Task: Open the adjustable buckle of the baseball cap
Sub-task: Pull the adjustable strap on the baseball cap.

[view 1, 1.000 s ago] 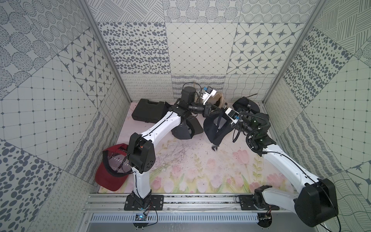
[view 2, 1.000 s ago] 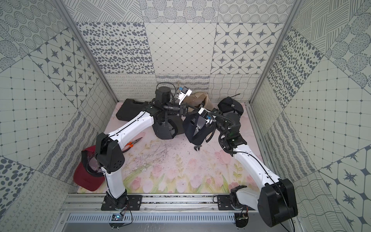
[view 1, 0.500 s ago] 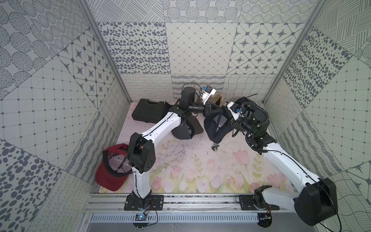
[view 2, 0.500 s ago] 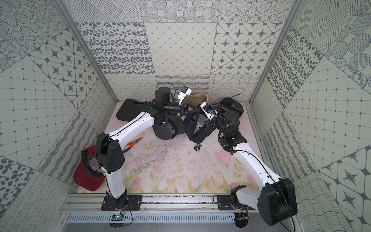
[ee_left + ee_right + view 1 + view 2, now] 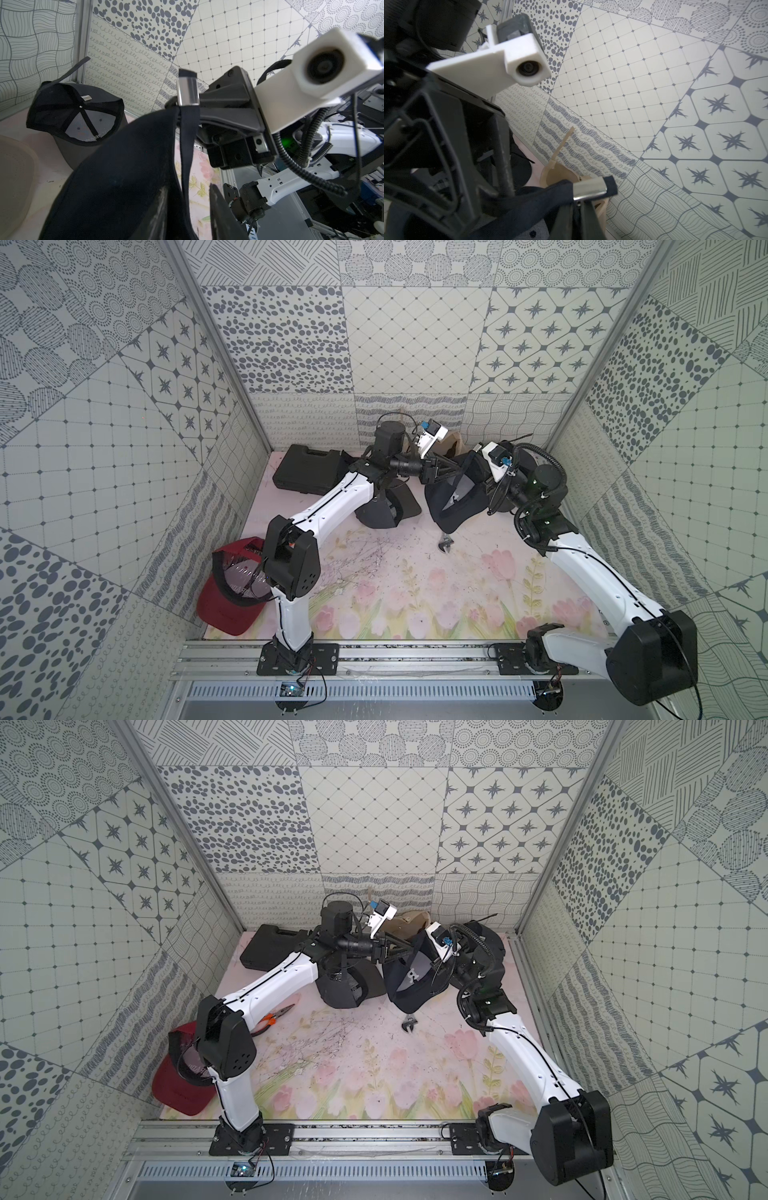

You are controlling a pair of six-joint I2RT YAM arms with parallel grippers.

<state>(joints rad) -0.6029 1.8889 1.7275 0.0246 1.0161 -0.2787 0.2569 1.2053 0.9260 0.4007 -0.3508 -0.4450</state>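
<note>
Change noted: left gripper (image 5: 188, 186) jaws, clenched a second ago, now stand parted around the strap (image 5: 187, 145). Right gripper (image 5: 577, 200) jaws are clenched on the strap just below the buckle (image 5: 589, 189). The navy cap (image 5: 455, 506) is held up at one o'clock over the surface (image 5: 395, 593). Pull judged finished; whether the buckle is open cannot be told.

White "R"-like letter on the navy baseball cap (image 5: 415, 995); other print illegible.

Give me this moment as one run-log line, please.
right pincer: shut on strap beside metal buckle | left pincer: open around strap | navy baseball cap: hanging from strap | strap: threaded through metal buckle
</note>
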